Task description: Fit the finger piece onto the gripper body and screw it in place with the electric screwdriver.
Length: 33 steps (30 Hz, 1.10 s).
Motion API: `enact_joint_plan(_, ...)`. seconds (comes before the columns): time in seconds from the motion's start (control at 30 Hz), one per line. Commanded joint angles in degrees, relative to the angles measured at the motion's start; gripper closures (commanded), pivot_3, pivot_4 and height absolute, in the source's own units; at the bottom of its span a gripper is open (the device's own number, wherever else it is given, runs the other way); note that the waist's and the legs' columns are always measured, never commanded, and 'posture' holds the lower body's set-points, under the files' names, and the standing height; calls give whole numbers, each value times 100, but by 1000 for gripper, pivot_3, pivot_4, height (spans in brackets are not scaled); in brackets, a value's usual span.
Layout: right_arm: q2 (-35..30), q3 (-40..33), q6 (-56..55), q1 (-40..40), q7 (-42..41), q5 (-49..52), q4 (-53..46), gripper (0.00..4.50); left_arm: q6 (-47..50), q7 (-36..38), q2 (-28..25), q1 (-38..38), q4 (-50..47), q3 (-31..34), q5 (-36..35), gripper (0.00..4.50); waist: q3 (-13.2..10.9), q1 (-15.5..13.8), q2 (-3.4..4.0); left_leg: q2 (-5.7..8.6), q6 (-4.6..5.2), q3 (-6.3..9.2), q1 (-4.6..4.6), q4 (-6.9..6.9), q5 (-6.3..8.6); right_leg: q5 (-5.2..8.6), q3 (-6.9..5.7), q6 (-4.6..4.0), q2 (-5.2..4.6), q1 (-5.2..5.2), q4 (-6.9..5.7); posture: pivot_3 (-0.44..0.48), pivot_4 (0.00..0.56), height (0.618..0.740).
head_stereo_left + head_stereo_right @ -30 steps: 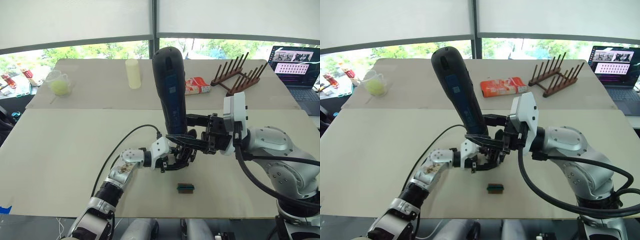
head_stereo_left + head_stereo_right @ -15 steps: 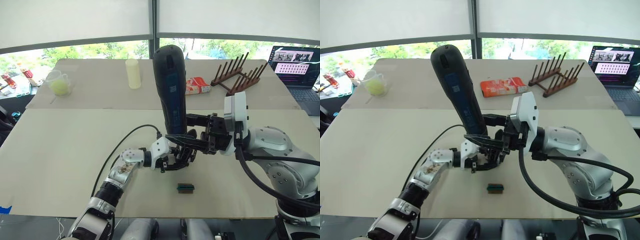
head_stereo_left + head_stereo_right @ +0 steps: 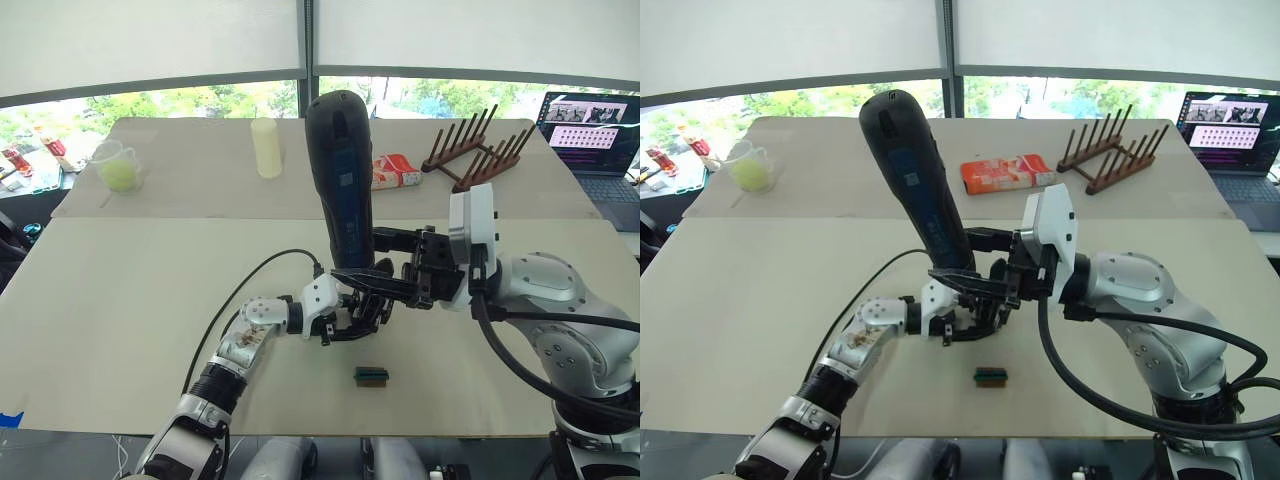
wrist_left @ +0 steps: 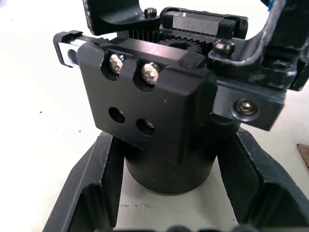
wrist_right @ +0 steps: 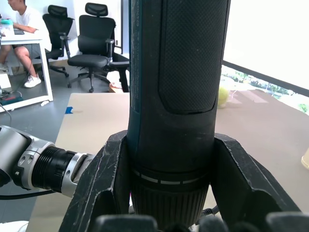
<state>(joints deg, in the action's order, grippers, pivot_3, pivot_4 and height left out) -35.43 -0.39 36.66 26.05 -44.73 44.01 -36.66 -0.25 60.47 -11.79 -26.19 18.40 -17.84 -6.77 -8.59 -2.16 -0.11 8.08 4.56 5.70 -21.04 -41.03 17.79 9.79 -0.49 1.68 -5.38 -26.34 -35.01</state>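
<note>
Left wrist view had my left tool (image 4: 166,212) clamping the gripper body (image 4: 159,121); two screws sat in, two holes were empty. My right tool (image 3: 385,262) gripped the electric screwdriver (image 3: 340,180) upright above it.

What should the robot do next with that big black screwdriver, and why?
Probably press the electric screwdriver straight down and spin it. The right pincer holds it upright over the gripper body, which the left pincer grips on the table. Two screw holes look unfilled.
</note>
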Motion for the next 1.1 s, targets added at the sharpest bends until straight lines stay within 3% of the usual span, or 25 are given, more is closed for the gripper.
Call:
enact_joint_plan(0.03, 35, -103, -299, 131, -35, 17, -244, 2585, -71, 13, 17, 5, -199, -19, -58, 2205, 0, 0, 0, 0, 0, 0, 0, 0, 0, 0, 0, 0, 0, 0, 0, 0, 150, 740)
enact_joint_plan(1.1, 66, -70, -357, -120, -161, -172, -245, 2585, -79, 5, 2, 22, -215, -26, -61, 2205, 0, 1, 0, 0, 0, 0, 0, 0, 0, 0, 0, 0, 3, 0, 0, 0, 150, 740)
